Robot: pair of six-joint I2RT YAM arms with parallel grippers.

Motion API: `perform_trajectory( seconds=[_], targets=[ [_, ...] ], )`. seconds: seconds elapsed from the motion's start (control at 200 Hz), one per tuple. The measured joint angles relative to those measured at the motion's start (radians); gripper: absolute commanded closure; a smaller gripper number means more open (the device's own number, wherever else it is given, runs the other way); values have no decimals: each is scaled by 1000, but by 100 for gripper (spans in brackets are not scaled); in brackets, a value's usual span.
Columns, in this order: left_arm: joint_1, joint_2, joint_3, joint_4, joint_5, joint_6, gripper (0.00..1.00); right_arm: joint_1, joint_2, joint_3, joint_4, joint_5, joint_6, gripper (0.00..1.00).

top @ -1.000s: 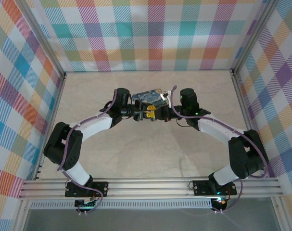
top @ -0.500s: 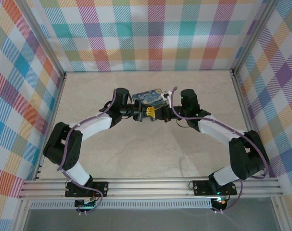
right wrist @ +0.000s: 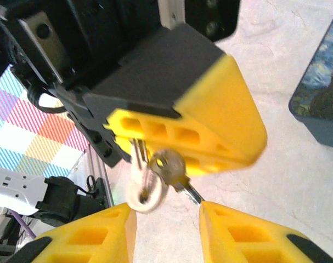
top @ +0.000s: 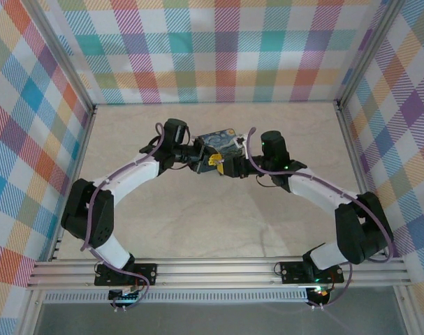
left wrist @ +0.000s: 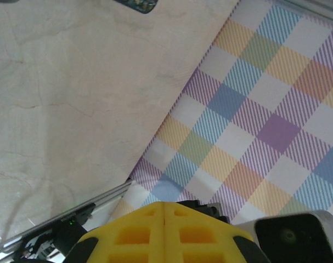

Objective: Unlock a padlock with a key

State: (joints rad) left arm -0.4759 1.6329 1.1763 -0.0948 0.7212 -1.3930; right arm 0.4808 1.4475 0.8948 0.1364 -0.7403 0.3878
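In the right wrist view my left gripper's yellow fingers point(right wrist: 210, 118) are shut on a thin metal ring. The small grey key point(right wrist: 174, 171) hangs from that ring, beside a blurred whitish loop point(right wrist: 146, 192). My right gripper point(right wrist: 167, 222) is open just under them, and its right fingertip point(right wrist: 207, 207) is at the key's blade tip. From above, the left gripper point(top: 210, 161) and right gripper point(top: 226, 166) meet nose to nose in front of the tin. The left wrist view shows the left gripper point(left wrist: 164, 211) with its pads pressed together. The padlock is hidden.
A dark blue starry-night tin point(top: 222, 142) lies on the beige table just behind the grippers; one side shows at the right wrist view's edge point(right wrist: 320, 107) and a corner at the top of the left wrist view point(left wrist: 137, 4). Plaid walls point(top: 218, 49) enclose the table.
The left gripper closed on the key's ring, and then the right gripper opened and let go. The left arm's forearm has swung up and towards the back.
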Motion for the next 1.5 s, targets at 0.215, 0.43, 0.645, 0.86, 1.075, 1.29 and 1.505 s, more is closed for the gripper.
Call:
perform_trajectory(
  seconds=[0.215, 0.43, 0.645, 0.86, 1.075, 1.29, 1.505],
  targets=[
    [1, 11, 17, -50, 0, 142, 100, -14, -51, 10, -97, 63, 53, 57],
    [1, 19, 74, -80, 3, 284, 100, -37, -50, 19, -109, 75, 214, 52],
    [1, 42, 79, -72, 11, 324, 100, -37, -2, -7, -12, 63, 431, 51],
    [1, 43, 80, -72, 6, 422, 100, -28, -21, -22, 48, 55, 471, 51],
    [1, 43, 84, -71, 7, 445, 100, -13, -4, -7, 60, 16, 464, 53],
    [1, 44, 84, -71, 7, 445, 100, 11, 31, -3, 72, 2, 465, 56],
    [1, 45, 84, -71, 7, 445, 100, 25, 66, 26, 90, -6, 465, 65]
  ],
)
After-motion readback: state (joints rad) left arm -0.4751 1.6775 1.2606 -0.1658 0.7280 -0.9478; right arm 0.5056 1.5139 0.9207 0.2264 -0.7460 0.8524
